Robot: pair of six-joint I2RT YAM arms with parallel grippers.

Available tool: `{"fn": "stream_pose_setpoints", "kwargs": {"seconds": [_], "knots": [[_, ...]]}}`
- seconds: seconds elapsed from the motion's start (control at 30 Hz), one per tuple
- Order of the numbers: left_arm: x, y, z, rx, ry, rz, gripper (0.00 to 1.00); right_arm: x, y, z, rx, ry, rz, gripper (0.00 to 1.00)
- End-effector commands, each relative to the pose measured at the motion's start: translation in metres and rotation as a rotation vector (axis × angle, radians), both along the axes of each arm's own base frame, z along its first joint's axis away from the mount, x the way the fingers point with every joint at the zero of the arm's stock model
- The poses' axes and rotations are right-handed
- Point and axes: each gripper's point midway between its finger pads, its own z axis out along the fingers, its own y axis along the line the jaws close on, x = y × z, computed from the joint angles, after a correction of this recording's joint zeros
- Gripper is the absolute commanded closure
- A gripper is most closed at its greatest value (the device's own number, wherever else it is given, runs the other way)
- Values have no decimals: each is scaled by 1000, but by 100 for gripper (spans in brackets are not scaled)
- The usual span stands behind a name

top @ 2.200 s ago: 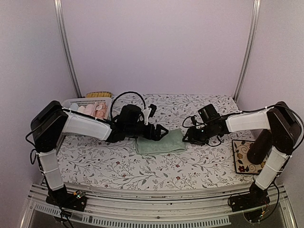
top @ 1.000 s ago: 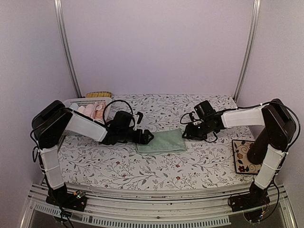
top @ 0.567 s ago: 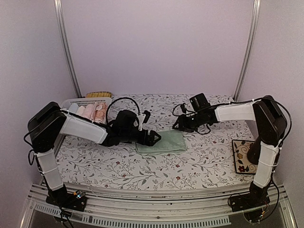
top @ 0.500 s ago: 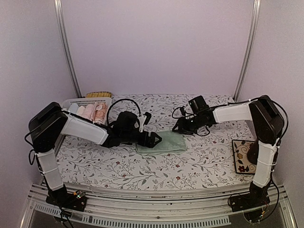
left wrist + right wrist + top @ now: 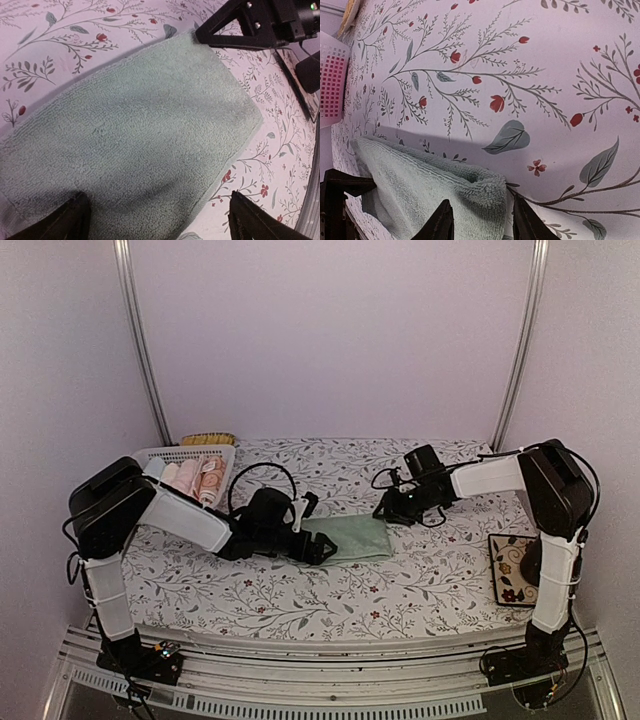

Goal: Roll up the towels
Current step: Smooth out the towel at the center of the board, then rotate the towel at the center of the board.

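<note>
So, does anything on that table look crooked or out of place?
Only slightly: the mint towel lies flat, but its far right corner is bunched up between the fingers of the right pincer. Nothing looks spilled or damaged.

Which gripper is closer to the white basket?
Left. The left gripper is at the end of the green towel nearest the basket; the right gripper is farther off, at the towel's opposite corner.
</note>
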Motion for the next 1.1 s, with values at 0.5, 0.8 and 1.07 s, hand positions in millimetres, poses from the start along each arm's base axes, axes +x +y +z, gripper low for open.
{"fn": "stream_pose_setpoints", "kwargs": {"seconds": [0.5, 0.8, 1.07], "knots": [[-74, -30, 34, -16, 18, -128, 3, 29, -12, 68, -92, -179, 37, 38], [-92, -33, -8, 57, 81, -134, 3, 62, 17, 50, -54, -173, 103, 35], [-68, -11, -29, 150, 64, -54, 3, 61, 28, 13, -30, -99, 145, 35]]}}
